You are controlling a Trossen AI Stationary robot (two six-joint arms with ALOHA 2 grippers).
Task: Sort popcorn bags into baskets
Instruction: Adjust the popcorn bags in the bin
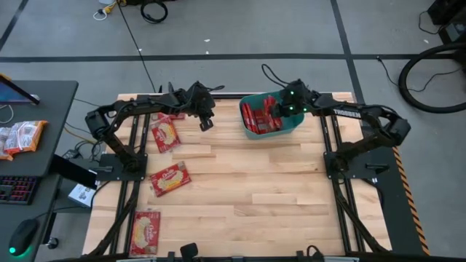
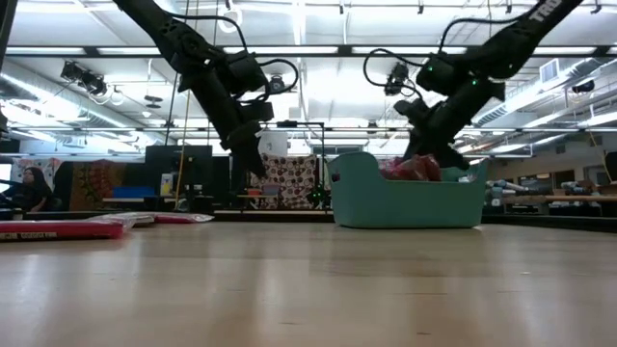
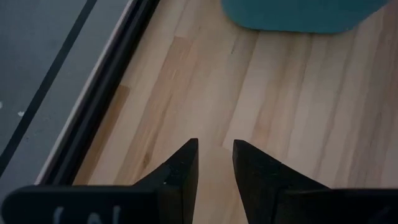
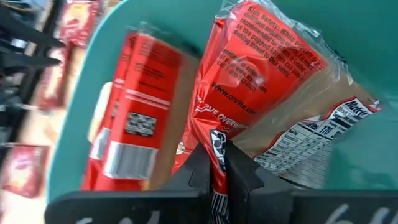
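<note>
The teal basket [image 1: 297,125] stands at the table's far right and holds red popcorn bags [image 1: 256,116], one of them upright [image 4: 134,112]. My right gripper [image 4: 217,163] hovers over the basket, shut on another red popcorn bag [image 4: 267,68], which also shows above the rim in the low view [image 2: 416,169]. My left gripper [image 1: 206,124] hangs open above bare wood left of the basket, with nothing between its fingers [image 3: 216,152]. More popcorn bags lie flat on the table's left side [image 1: 165,135], [image 1: 170,178], [image 1: 145,231]. My right gripper pinches a crumpled end of the popcorn bag [image 4: 219,142] between its two fingers. The fingers slant down into the basket from the table's right side. The bag reaches away from the fingers into the basket, tilted; I cannot tell whether its far end rests on anything.
The basket's wall [image 3: 298,15] is just beyond my left gripper, and the table's dark far rail [image 3: 93,106] runs beside it. A side desk at the left holds pale orange-and-white packets [image 1: 22,137] and a keyboard [image 1: 16,189].
</note>
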